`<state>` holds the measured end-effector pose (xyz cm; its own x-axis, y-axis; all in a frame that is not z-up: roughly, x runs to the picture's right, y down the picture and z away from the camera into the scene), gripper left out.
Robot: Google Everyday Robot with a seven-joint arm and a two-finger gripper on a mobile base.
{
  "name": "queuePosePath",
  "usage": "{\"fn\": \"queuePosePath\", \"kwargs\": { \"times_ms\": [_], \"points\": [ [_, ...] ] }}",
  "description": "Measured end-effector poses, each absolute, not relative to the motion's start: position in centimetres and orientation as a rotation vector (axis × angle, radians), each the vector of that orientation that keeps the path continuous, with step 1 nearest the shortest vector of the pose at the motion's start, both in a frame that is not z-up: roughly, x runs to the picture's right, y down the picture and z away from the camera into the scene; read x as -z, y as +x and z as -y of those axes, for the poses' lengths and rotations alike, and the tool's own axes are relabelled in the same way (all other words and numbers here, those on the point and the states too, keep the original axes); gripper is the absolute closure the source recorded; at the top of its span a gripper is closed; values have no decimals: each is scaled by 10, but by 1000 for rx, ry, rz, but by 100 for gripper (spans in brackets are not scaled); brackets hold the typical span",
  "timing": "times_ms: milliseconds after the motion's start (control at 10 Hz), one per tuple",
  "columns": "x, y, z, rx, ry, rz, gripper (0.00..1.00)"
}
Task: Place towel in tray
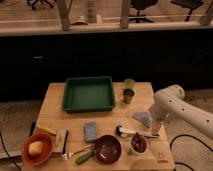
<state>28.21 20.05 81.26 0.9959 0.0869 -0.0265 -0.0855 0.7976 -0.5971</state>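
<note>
The towel (143, 118), a small pale grey-blue triangular cloth, lies flat on the wooden table to the right of centre. The dark green tray (89, 106) sits empty at the back of the table, to the left of the towel. My white arm reaches in from the right. My gripper (155, 128) hangs down just right of the towel, close to its right edge, near the table surface. It holds nothing that I can see.
A blue-grey sponge block (90, 131) lies in front of the tray. A dark red bowl (107, 148), a small bowl (138, 143), a dark-handled brush (128, 132), an orange bowl (37, 148) and a green cup (129, 91) also stand on the table (55, 92).
</note>
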Motion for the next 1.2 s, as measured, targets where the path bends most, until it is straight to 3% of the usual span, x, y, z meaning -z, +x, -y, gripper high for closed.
{"fn": "queuePosePath", "kwargs": {
  "times_ms": [1200],
  "points": [
    [-841, 278, -216, -110, -680, -9, 20]
  ]
}}
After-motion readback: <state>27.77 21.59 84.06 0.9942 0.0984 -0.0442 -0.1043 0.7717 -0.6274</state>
